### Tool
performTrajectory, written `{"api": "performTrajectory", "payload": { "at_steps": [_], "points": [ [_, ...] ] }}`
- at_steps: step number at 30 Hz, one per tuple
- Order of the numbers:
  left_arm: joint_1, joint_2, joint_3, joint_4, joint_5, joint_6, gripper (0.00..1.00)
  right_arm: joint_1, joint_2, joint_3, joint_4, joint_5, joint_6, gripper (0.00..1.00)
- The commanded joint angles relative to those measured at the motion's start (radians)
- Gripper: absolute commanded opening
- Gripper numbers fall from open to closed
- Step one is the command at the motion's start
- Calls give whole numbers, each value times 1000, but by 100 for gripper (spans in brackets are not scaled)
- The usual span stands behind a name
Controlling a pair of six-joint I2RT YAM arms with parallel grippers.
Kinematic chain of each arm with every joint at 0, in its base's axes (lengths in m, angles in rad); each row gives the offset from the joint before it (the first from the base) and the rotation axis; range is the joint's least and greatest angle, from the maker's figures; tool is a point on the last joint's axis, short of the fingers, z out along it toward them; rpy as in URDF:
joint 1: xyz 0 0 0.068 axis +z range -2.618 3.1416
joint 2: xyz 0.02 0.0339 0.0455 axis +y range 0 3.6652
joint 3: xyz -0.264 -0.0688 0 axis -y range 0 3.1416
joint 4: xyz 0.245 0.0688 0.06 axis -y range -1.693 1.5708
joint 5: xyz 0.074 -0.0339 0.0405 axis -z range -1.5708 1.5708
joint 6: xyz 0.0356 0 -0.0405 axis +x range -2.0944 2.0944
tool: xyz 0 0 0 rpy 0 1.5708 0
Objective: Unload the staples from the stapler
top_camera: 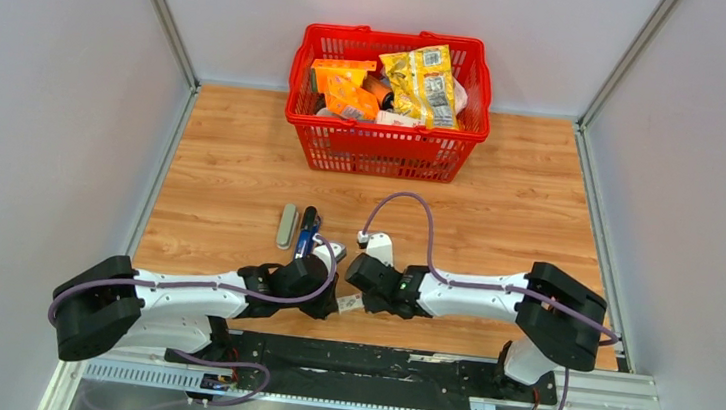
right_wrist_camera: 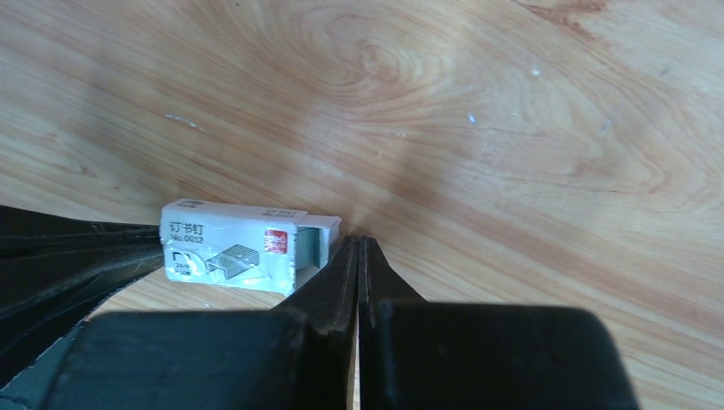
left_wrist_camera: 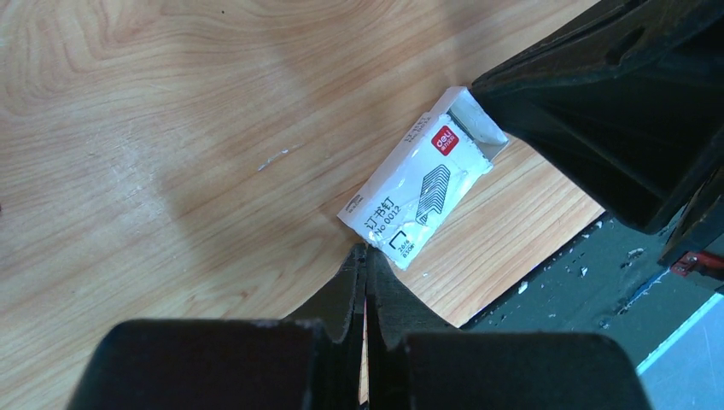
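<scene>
Both arms lay low over the wooden table [top_camera: 232, 167], and their ends met near the lower middle of the top view. The left gripper [left_wrist_camera: 365, 256] was closed: its two black fingers [left_wrist_camera: 346, 286] were pressed together and nothing was between them. In the left wrist view its tips stood at the bottom centre, just at the lower corner of a small white staple box [left_wrist_camera: 418, 192]. I could not tell if the tips touched the box. The box lay flat on the wood and ran on a diagonal toward the upper right. Its open end pointed at the black body of the other arm in the upper right corner.

The right gripper [right_wrist_camera: 359, 248] was also closed, with its fingers together and holding nothing. In the right wrist view the same box was at the left of the centre. Its open end faced the fingertips and was just beside them.

The stapler [top_camera: 307, 230] lay on the table a little left of the centre of the top view, just above the left wrist. Its black end pointed up in the frame, and no gripper held it. A grey oblong piece [top_camera: 286, 226] lay just beside it on the left. A red basket [top_camera: 387, 127] with yellow and orange snack packets stood at the upper centre, well apart.
</scene>
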Motion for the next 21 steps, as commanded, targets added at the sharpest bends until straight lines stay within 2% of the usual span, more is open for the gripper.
{"api": "performTrajectory", "payload": {
  "at_steps": [1, 21],
  "points": [
    [-4, -1, 10, -41, -27, 7, 0, -2, 22, 32, 51, -42, -15, 0],
    [-4, 31, 14, -18, -19, 5, 0, 30, 48, 70, 113, -133, 40, 0]
  ]
}}
